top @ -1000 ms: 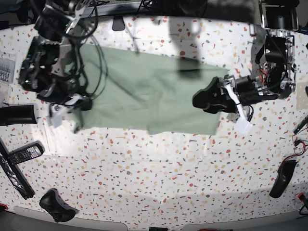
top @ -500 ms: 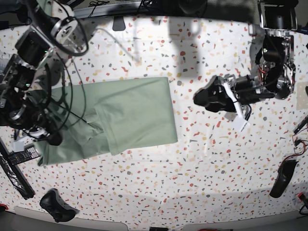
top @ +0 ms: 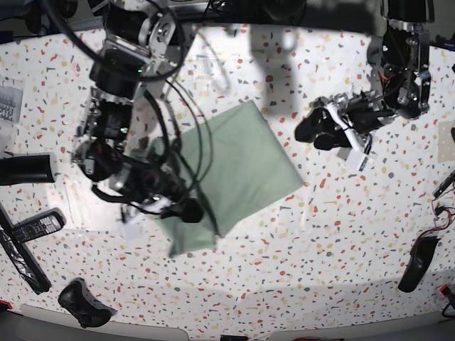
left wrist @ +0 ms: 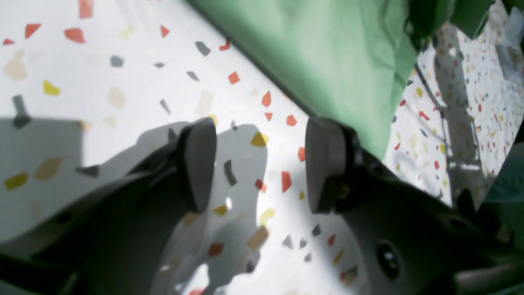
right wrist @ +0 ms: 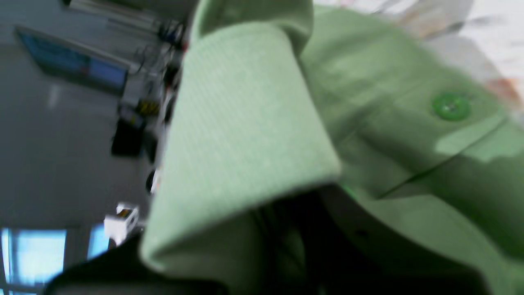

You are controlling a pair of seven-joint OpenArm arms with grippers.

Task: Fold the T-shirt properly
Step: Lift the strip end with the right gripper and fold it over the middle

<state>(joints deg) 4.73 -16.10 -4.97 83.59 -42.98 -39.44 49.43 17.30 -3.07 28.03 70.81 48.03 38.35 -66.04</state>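
The pale green T-shirt (top: 238,167) lies in a folded, tilted slab at the table's middle. My right gripper (top: 188,212) is at its near left corner and looks shut on the cloth. In the right wrist view the ribbed collar (right wrist: 245,123) and a green button (right wrist: 450,107) fill the frame, and the jaws are hidden under the cloth. My left gripper (top: 313,135) is open and empty, just right of the shirt's far corner. In the left wrist view its fingertips (left wrist: 199,164) stand apart above bare table, with the shirt's edge (left wrist: 327,49) just beyond them.
A black cylinder (top: 25,169), a remote (top: 35,226) and a long black strip (top: 21,259) lie at the left edge. A black controller (top: 82,302) sits front left. A black object (top: 416,263) lies at the right. Cables (top: 178,142) hang over the shirt.
My right arm has swung the shirt from the left side towards the middle, turning it and bunching it into a smaller slab. My left gripper has shifted slightly down and stayed open.
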